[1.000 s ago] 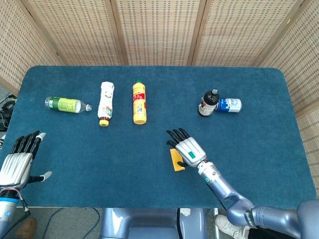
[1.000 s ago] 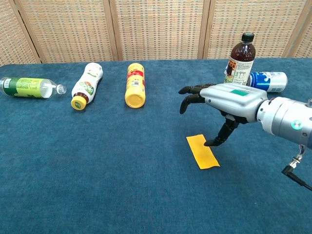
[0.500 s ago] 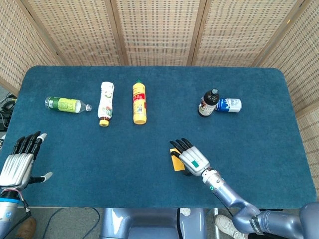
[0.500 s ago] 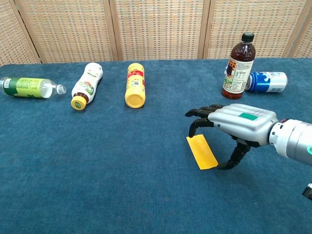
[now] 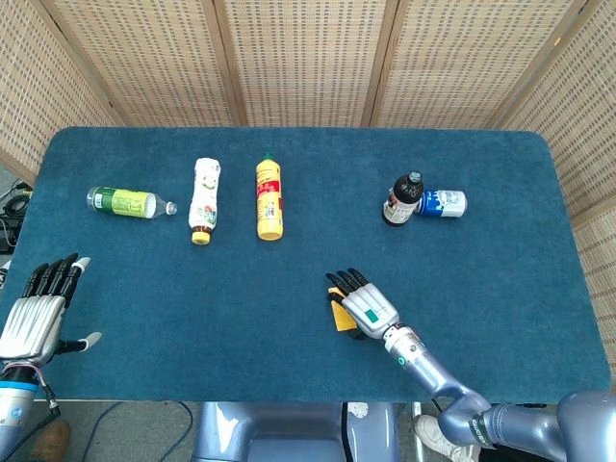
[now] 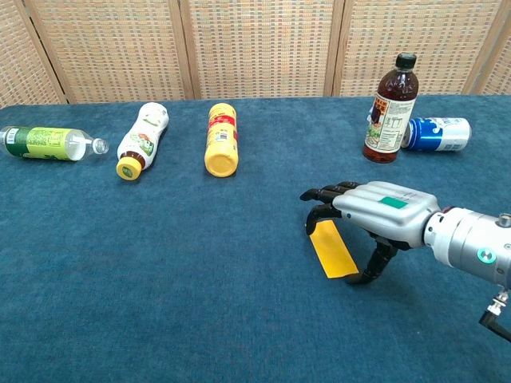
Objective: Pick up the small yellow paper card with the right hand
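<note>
The small yellow paper card [image 6: 331,250] [image 5: 337,310] lies flat on the blue cloth, near the table's front edge. My right hand [image 6: 382,209] [image 5: 368,306] arches low over it, palm down. Its fingertips [image 6: 313,226] touch the card's far end. Its thumb [image 6: 374,267] comes down by the card's near right corner. The card is bracketed between them and shows no lift. In the head view the hand hides the card's right side. My left hand [image 5: 37,310] hovers open at the front left corner, far from the card.
A green bottle [image 6: 48,143], a white bottle [image 6: 142,139] and a yellow bottle [image 6: 221,148] lie in a row at the back left. A dark upright bottle [image 6: 389,108] and a lying blue can [image 6: 437,133] are at the back right. Wicker screens stand behind the table.
My right hand has moved down and toward the front edge, from hovering above the card to straddling it. Its fingers have come down to the card's ends. The card and left hand stay put.
</note>
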Available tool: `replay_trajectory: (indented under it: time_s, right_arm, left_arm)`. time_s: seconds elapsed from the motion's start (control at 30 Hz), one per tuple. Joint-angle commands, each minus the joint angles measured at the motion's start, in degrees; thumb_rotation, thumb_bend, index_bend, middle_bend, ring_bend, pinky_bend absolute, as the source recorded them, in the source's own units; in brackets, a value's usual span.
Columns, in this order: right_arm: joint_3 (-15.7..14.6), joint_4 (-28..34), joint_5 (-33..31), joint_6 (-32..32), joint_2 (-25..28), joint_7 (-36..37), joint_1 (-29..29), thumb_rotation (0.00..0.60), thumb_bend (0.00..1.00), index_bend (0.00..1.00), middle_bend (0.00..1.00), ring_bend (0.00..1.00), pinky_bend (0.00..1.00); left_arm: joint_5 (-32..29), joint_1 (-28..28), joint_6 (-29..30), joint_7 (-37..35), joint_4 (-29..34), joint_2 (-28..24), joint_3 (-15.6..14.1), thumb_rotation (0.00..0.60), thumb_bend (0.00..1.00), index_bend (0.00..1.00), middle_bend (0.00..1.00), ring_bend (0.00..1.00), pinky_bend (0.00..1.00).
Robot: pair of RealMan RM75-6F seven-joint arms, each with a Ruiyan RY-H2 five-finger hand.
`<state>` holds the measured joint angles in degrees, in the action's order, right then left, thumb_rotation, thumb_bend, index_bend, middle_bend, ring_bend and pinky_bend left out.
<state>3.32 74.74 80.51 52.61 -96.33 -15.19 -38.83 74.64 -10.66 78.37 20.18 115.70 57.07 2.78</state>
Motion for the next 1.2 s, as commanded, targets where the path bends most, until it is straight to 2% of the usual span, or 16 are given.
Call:
replay_trajectory:
  time_s: [0.03,0.47,0.6,0.9,0.97,1.07,1.2]
  right_arm:
    - [0.12,-0.82,0.07,0.13,-0.49,-0.10,-0.14,0.600,0.15,0.27,0.00,0.00,0.00]
    - [1.46,-2.56,0.08,1.33,-1.40,1.52,-0.55,0.600,0.20,0.31,0.02,0.00,0.00]
    - [1.21,-2.64,-0.01,0.91,-1.42,1.39,-0.64,0.600,0.27,0.35,0.02,0.00,0.00]
    - [0.30,-2.43,0.42,-0.76,-0.87,1.82,-1.26,0.600,0.54,0.54,0.03,0.00,0.00]
    - [0.14,-2.73,0.32,-1.10,-0.90,1.72,-1.33,0.600,0.57,0.58,0.03,0.00,0.00]
    - [0.12,-3.23,0.23,-1.16,-1.13,1.61,-1.36,0.600,0.59,0.71,0.03,0.00,0.00]
    - [0.81,-4.51,0.50,-0.27,-1.81,2.66,-1.49,0.600,0.59,0.79,0.04,0.00,0.00]
  left_arm:
    - [0.09,0.01,0.07,0.02,0.00,0.01,-0.04,0.600,0.00,0.00,0.00,0.00,0.00]
    - [0.04,-0.08,0.05,-0.38,0.02,-0.17,-0.05,0.600,0.00,0.00,0.00,0.00,0.00]
    - [0.13,-0.10,0.06,-0.48,0.04,-0.23,-0.07,0.600,0.00,0.00,0.00,0.00,0.00]
    - [0.09,-0.14,0.03,-0.56,0.01,-0.28,-0.12,0.600,0.00,0.00,0.00,0.00,0.00]
    - [0.11,-0.15,0.01,-0.52,0.02,-0.26,-0.15,0.600,0.00,0.00,0.00,0.00,0.00]
    - [0.11,-0.17,0.00,-0.48,0.02,-0.22,-0.18,0.600,0.00,0.00,0.00,0.00,0.00]
    - [-0.06,-0.24,-0.10,-0.55,-0.04,-0.18,-0.13,0.600,0.00,0.00,0.00,0.00,0.00]
